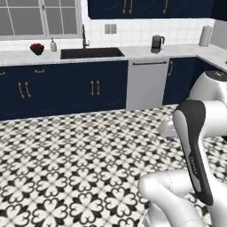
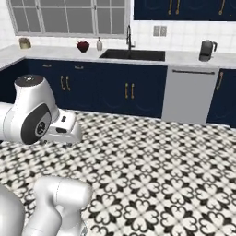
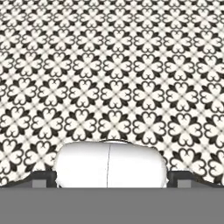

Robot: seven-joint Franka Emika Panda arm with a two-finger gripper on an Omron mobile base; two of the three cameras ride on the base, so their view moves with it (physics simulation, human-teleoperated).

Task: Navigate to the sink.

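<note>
The sink [image 1: 91, 53] is a matte-black basin set into the pale counter along the far wall, below a window, with a tall black faucet [image 1: 84, 37] behind it. In the right base view the sink [image 2: 132, 55] lies ahead, slightly right of centre, and its faucet [image 2: 129, 37] stands at its back left. A wide stretch of patterned floor separates me from it. My gripper [image 3: 112, 177] hangs over the floor tiles, pointing down, its dark fingertips [image 3: 43, 177] far apart with nothing between them.
Navy base cabinets [image 1: 95, 86] run under the counter. A steel dishwasher [image 1: 147, 84] stands right of the sink. A dark kettle [image 1: 157, 43], a red bowl [image 1: 37, 48], a soap bottle [image 1: 53, 45] and a paper towel roll [image 1: 205, 35] stand on the counter, which turns toward me at the right.
</note>
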